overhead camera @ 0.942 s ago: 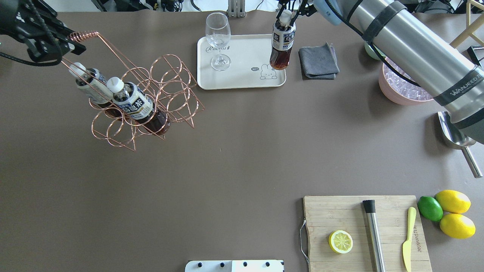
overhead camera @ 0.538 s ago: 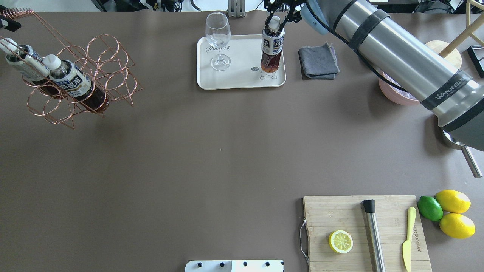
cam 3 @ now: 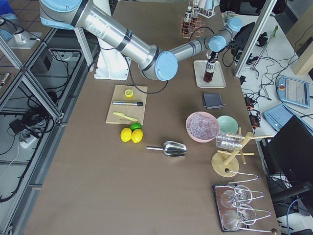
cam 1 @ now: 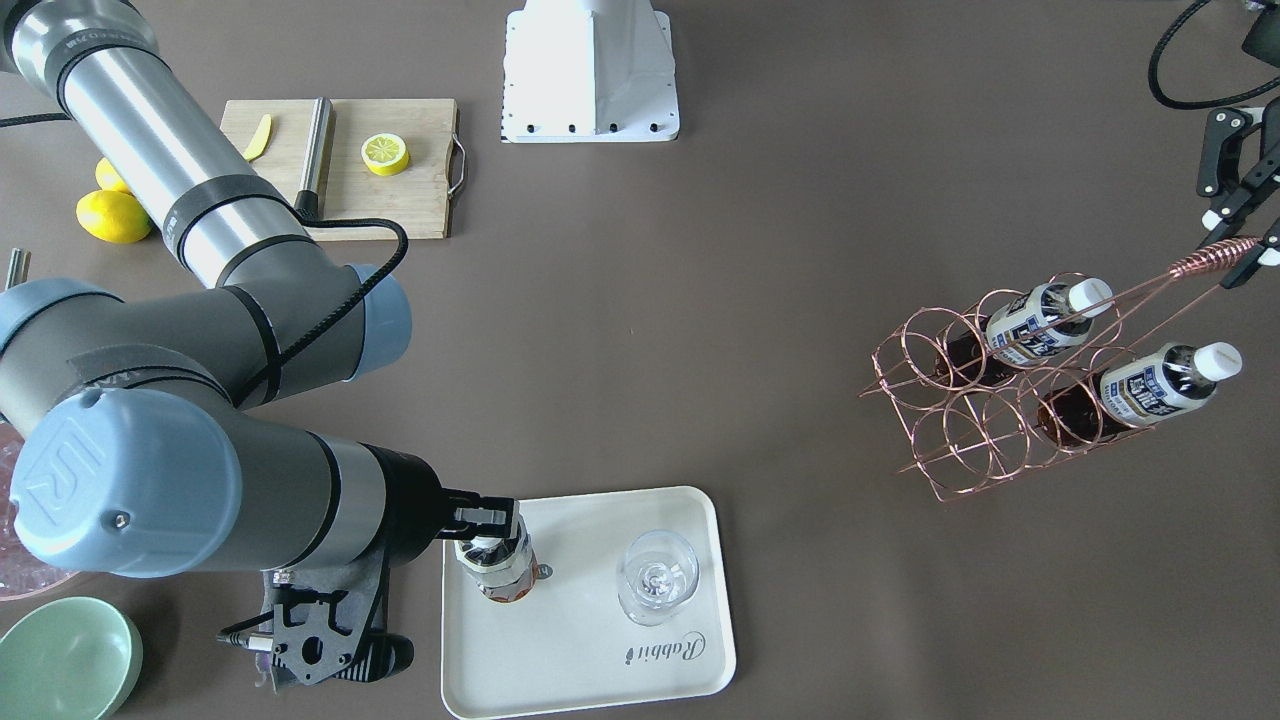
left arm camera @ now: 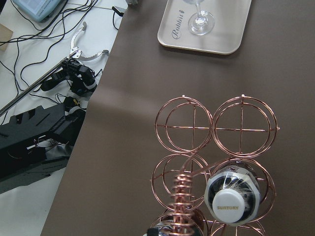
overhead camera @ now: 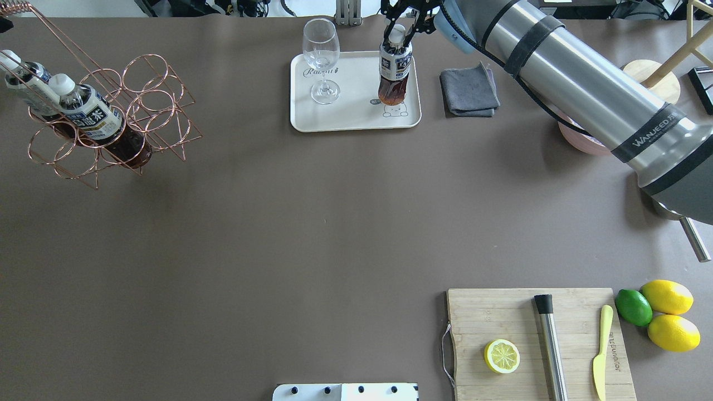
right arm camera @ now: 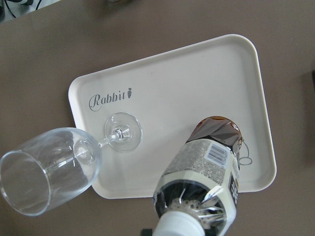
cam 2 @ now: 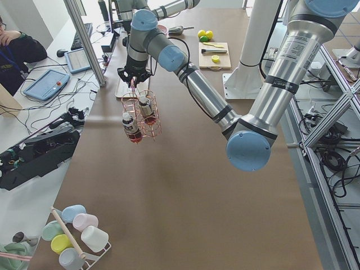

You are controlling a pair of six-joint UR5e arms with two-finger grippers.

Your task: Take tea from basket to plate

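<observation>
My right gripper (overhead camera: 399, 29) is shut on the white cap of a tea bottle (overhead camera: 394, 73) and holds it nearly upright at the right part of the cream plate (overhead camera: 356, 121), base by the bear drawing. I cannot tell whether the base touches. The bottle also shows in the right wrist view (right arm camera: 206, 169) and the front view (cam 1: 498, 568). My left gripper (cam 1: 1236, 248) is shut on the coiled handle of the copper basket (overhead camera: 139, 100), which hangs tilted above the table's far left. Two more tea bottles (cam 1: 1150, 385) lie in the basket's cells.
A clear stemmed glass (overhead camera: 321, 61) stands on the plate's left part. A grey cloth (overhead camera: 469, 90) lies right of the plate. A pink ice bowl (overhead camera: 574, 142) sits under my right arm. The cutting board (overhead camera: 501, 317), lemons (overhead camera: 667, 296) and mint bowl (cam 1: 60, 655) are elsewhere.
My left gripper carried the basket far to the left. My right gripper moved the tea bottle left, from the plate's right edge to over the bear drawing.
</observation>
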